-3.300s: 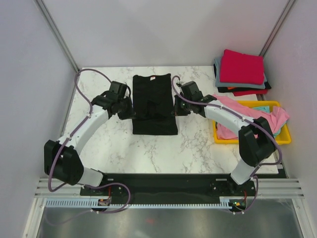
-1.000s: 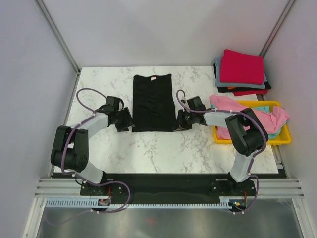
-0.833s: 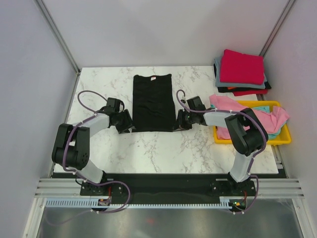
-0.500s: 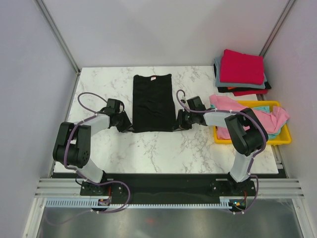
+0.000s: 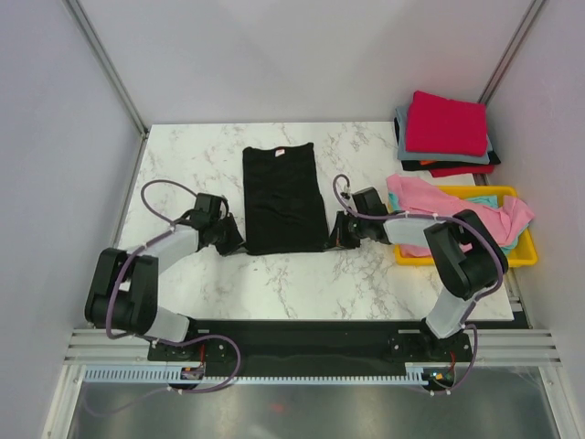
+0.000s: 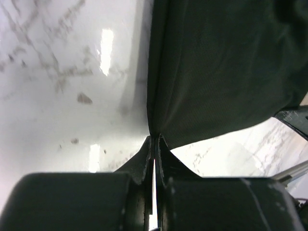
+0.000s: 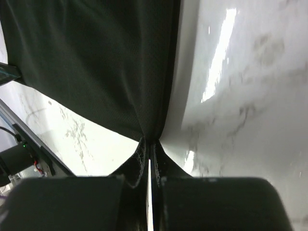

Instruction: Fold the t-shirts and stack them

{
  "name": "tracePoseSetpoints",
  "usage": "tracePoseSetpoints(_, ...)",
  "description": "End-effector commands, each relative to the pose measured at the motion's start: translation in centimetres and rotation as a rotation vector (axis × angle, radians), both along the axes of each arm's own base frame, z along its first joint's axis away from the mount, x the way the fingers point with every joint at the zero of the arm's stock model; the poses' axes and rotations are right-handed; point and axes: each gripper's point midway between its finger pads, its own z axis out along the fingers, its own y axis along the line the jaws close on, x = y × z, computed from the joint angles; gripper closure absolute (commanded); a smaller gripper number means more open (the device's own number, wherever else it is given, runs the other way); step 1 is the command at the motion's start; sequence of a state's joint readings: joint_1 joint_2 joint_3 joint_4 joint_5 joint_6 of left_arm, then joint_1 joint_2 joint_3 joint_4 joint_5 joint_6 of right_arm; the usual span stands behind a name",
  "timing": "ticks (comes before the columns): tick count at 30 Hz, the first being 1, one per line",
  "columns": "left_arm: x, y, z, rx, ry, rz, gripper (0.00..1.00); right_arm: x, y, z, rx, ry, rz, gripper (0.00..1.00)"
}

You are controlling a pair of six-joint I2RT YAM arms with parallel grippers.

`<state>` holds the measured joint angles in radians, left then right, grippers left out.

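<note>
The left gripper [image 6: 154,139] is pinched tight on one near corner of the black t-shirt [image 5: 283,197], and the right gripper [image 7: 148,143] clamps the other. The cloth stretches ahead of both (flat on the marble table [image 5: 366,274]).

Both wrist views cut the black t-shirt [image 6: 226,72] off at their top edges.

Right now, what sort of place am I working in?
Probably a lab robot cell: a marble-pattern table boxed in by plain white panels, a black mounting rail at its near edge, and a yellow tray holding t-shirts.
</note>
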<state>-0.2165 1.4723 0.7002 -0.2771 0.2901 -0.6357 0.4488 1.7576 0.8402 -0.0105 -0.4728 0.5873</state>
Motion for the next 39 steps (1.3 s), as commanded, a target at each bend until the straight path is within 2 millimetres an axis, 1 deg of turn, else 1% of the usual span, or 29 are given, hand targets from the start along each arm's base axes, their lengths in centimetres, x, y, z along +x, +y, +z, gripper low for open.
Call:
tracePoseSetpoints(1,-1.6,-0.7,1.8,-0.040,-0.020,-0.024,0.98,-1.3,0.0,2.1,0.027,-0.035,-0.009,1.00)
tracePoseSetpoints(3,-2.4,-1.0,3.1,-0.052,-0.050,-0.040,0.98,-2.2,0.2,3.7,0.047,-0.065,-0.011,1.00)
tracePoseSetpoints(6,-3.7,-1.4,4.3,-0.052,-0.063,-0.068,0.98,-3.5,0.0,4.8,0.040,-0.066,-0.041,1.00)
tracePoseSetpoints(7,-4.4,-1.2,5.1,-0.046,-0.073,-0.072,0.98,-3.8,-0.1,6.3,0.058,-0.095,-0.048,1.00)
tracePoseSetpoints(9,-4.7,-1.2,6.6,-0.046,-0.100,-0.080,0.98,-4.4,0.1,7.5,0.069,-0.106,-0.062,1.00)
tracePoseSetpoints(11,-5.2,-0.9,8.8,-0.047,-0.147,-0.081,0.98,-5.1,-0.2,9.6,0.084,-0.133,-0.070,1.00)
tracePoseSetpoints(12,-5.3,-0.8,9.7,-0.047,-0.164,-0.080,0.98,-5.0,0.0,11.3,0.101,-0.173,-0.076,1.00)
tracePoseSetpoints(14,-5.4,-0.6,12.2,-0.049,-0.214,-0.086,0.98,-5.3,-0.3,12.6,0.099,-0.182,-0.082,1.00)
tracePoseSetpoints(16,-4.9,-0.5,14.2,-0.040,-0.243,-0.090,0.98,-4.6,-0.2,15.1,0.113,-0.227,-0.092,1.00)
tracePoseSetpoints(17,-4.5,-0.6,14.9,-0.037,-0.259,-0.090,0.98,-4.7,-0.4,14.9,0.100,-0.223,-0.096,1.00)
tracePoseSetpoints(18,-4.3,-0.5,15.2,-0.030,-0.256,-0.091,0.98,-4.0,-0.2,16.0,0.101,-0.249,-0.101,1.00)
tracePoseSetpoints(19,-3.9,-0.5,15.6,-0.020,-0.268,-0.095,0.98,-3.8,-0.3,16.1,0.084,-0.254,-0.095,1.00)
tracePoseSetpoints(20,-3.1,-0.6,16.3,-0.013,-0.275,-0.094,0.98,-3.1,-0.1,17.3,0.087,-0.281,-0.097,1.00)
tracePoseSetpoints(21,-2.7,-0.5,16.6,-0.006,-0.280,-0.092,0.98,-2.6,0.0,16.9,0.070,-0.272,-0.095,1.00)
tracePoseSetpoints(22,-1.9,-0.5,17.7,0.003,-0.309,-0.088,0.98,-2.2,0.0,16.9,0.051,-0.277,-0.088,1.00)
tracePoseSetpoints(23,-1.2,-0.6,17.3,0.014,-0.291,-0.091,0.98,-1.4,0.2,17.7,0.055,-0.292,-0.091,1.00)
tracePoseSetpoints(24,-0.6,-0.5,17.6,0.024,-0.297,-0.086,0.98,-0.8,0.3,17.1,0.038,-0.276,-0.090,1.00)
tracePoseSetpoints(25,0.3,-0.6,18.5,0.030,-0.317,-0.087,0.98,-0.3,0.4,17.1,0.039,-0.275,-0.086,1.00)
tracePoseSetpoints(26,0.8,-0.6,18.7,0.032,-0.318,-0.087,0.98,0.6,0.4,17.9,0.044,-0.294,-0.088,1.00)
tracePoseSetpoints(27,1.6,-0.6,18.1,0.043,-0.295,-0.087,0.98,1.3,0.5,17.3,0.034,-0.278,-0.085,1.00)
tracePoseSetpoints(29,2.9,-0.5,19.0,0.049,-0.315,-0.083,0.98,2.5,0.7,18.0,0.039,-0.298,-0.080,1.00)
tracePoseSetpoints(30,3.8,-0.5,18.3,0.056,-0.292,-0.082,0.98,3.2,0.5,17.3,0.029,-0.281,-0.083,1.00)
tracePoseSetpoints(31,4.6,-0.5,19.1,0.057,-0.311,-0.081,0.98,3.7,0.6,17.3,0.029,-0.282,-0.080,1.00)
tracePoseSetpoints(33,5.8,-0.1,19.1,0.062,-0.303,-0.069,0.98,5.2,0.6,17.2,0.026,-0.281,-0.075,1.00)
tracePoseSetpoints(35,7.6,0.0,18.9,0.064,-0.294,-0.063,0.98,6.6,0.8,17.9,0.034,-0.294,-0.072,1.00)
tracePoseSetpoints(36,8.2,0.0,18.9,0.062,-0.292,-0.062,0.98,7.4,0.8,16.7,0.024,-0.267,-0.070,1.00)
tracePoseSetpoints(37,9.5,-0.2,18.5,0.062,-0.278,-0.065,0.98,7.9,0.9,16.4,0.025,-0.259,-0.066,1.00)
tracePoseSetpoints(38,10.3,0.0,18.3,0.059,-0.271,-0.060,0.98,9.1,0.9,17.1,0.034,-0.276,-0.072,1.00)
tracePoseSetpoints(39,11.2,-0.1,17.9,0.058,-0.258,-0.059,0.98,9.8,1.1,15.7,0.027,-0.245,-0.065,1.00)
